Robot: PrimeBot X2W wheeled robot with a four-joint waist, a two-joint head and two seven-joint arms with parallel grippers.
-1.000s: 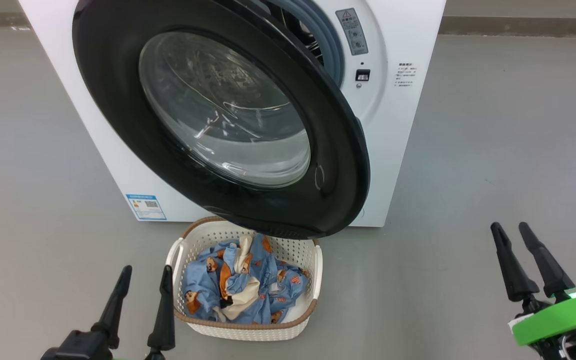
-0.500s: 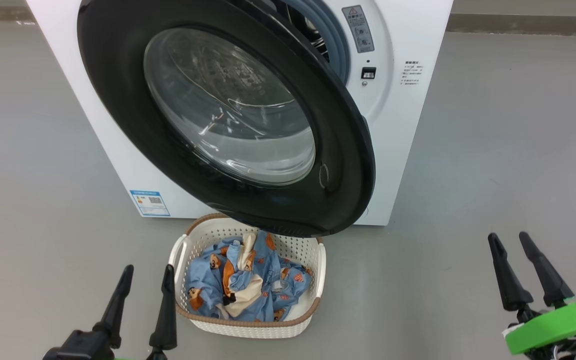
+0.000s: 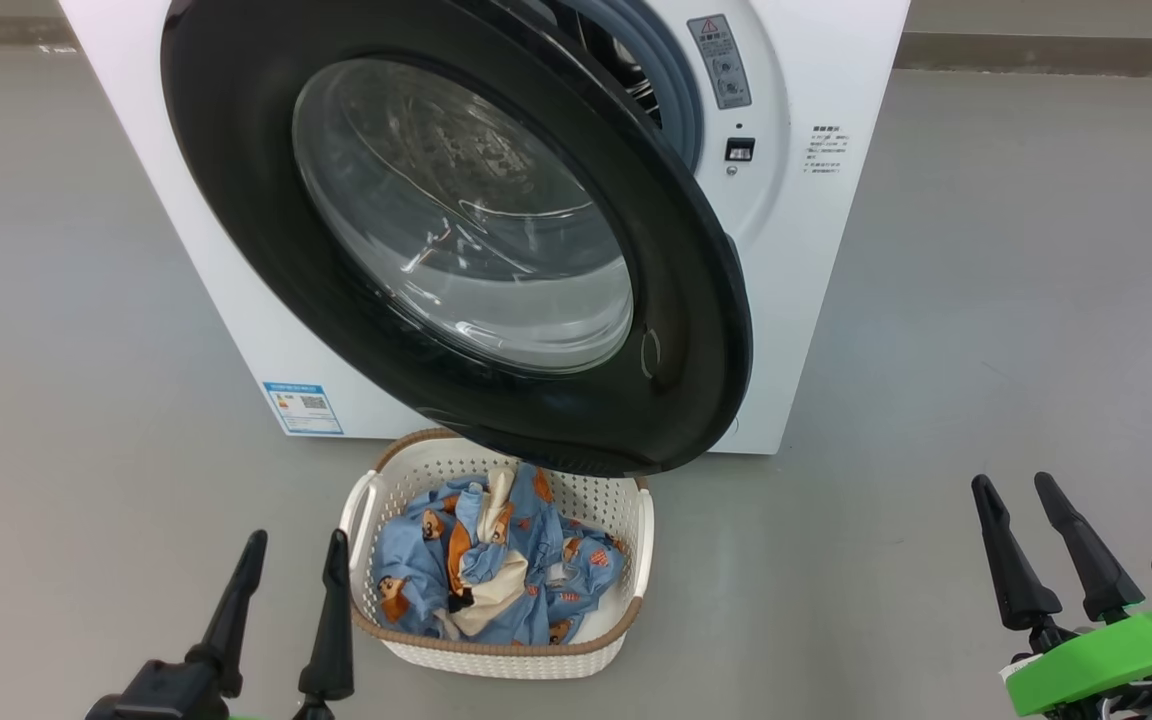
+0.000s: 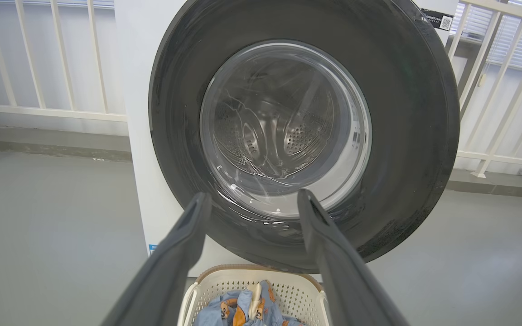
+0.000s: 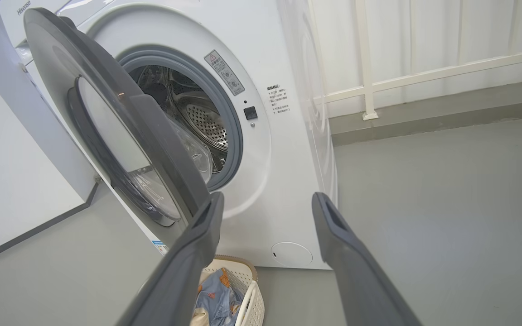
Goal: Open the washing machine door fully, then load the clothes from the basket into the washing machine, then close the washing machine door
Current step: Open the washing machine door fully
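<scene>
Washing machine door (image 3: pixel 466 220) stood partly open, swung from its left side, free edge hanging over the far end of the basket (image 3: pixel 496 655). Judgement: opening step unfinished, door needed to go wider before any loading.

Basket sat on the floor (image 3: pixel 986 300) right in front of the washing machine (image 3: pixel 816 250), likely parked there to keep the carry to the drum short. Clothes (image 3: pixel 496 570) lay bunched inside it, blue with orange figures, a cream piece in the middle.

Left gripper (image 3: pixel 297 540) hovered near, just left of the basket, jaws spread wide, nothing held. Right gripper (image 3: pixel 1013 482) hovered near and well off to the right, apart from everything, jaws spread wide, empty. Right side probably suited the door's free edge better, but that was a guess.

Hidden or unclear:
- The door covered most of the opening in the head view. The drum (image 5: pixel 202 120) and grey gasket (image 5: pixel 234 113) were seen past the door edge from the right wrist.
- The far rim of the basket was tucked under the door.
- The machine top was cut off in the head view.
- Text on the blue label sticker (image 3: pixel 303 408) was too small to read.
- Garment count could not be told, since it was one tangled heap.
</scene>
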